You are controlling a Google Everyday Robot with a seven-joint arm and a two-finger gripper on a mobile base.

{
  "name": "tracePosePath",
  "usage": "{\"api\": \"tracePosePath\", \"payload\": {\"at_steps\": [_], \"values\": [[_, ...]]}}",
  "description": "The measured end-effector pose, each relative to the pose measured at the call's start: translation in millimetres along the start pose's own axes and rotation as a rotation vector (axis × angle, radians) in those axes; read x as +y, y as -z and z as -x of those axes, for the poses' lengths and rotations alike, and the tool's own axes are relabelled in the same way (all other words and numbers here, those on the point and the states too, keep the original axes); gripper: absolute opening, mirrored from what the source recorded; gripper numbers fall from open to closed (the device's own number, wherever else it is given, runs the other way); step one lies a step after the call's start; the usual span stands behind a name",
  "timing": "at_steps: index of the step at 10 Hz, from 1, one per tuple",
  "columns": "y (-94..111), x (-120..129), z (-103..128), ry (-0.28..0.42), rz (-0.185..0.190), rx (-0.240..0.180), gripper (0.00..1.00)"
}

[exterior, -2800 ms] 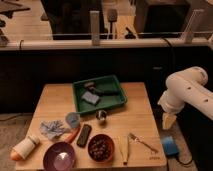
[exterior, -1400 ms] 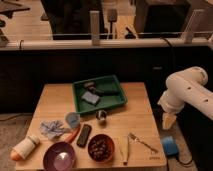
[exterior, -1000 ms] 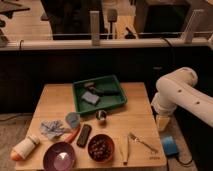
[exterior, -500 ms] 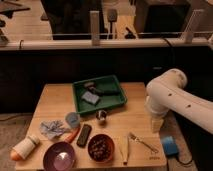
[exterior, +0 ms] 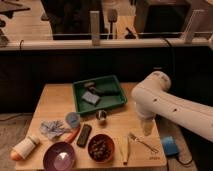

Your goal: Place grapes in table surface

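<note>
Camera view has the gripper (exterior: 146, 126) hanging spread wide and empty, right of the grapes (exterior: 101, 148), over the table surface (exterior: 52, 102).

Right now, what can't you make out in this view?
Camera view:
grapes in the brown bowl: blurred, count unreadable.
gripper, hanging over the table's right side: wrist hidden by the arm.
green tray contents: too blurred to name.

Dark reddish-purple grapes (exterior: 101, 148), tan table surface (exterior: 55, 100)
</note>
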State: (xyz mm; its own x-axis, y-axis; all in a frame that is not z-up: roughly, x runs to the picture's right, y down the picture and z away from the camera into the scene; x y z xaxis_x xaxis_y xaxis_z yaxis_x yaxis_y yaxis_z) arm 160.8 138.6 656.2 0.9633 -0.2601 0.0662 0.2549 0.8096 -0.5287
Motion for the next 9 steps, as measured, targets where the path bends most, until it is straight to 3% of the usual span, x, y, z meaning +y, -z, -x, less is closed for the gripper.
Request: {"api": "tracePosePath", "payload": {"at_steps": [2, 6, 9], "values": [[0.1, -4.6, 25.6, 0.043, -0.008, 0.007, 0.8], [-0.7, -4.1, 41.5, 0.104, -0.019, 0.022, 0.8], [2.1, -9.7, 72.2, 0.167, -0.031, 0.033, 0.8]]}}
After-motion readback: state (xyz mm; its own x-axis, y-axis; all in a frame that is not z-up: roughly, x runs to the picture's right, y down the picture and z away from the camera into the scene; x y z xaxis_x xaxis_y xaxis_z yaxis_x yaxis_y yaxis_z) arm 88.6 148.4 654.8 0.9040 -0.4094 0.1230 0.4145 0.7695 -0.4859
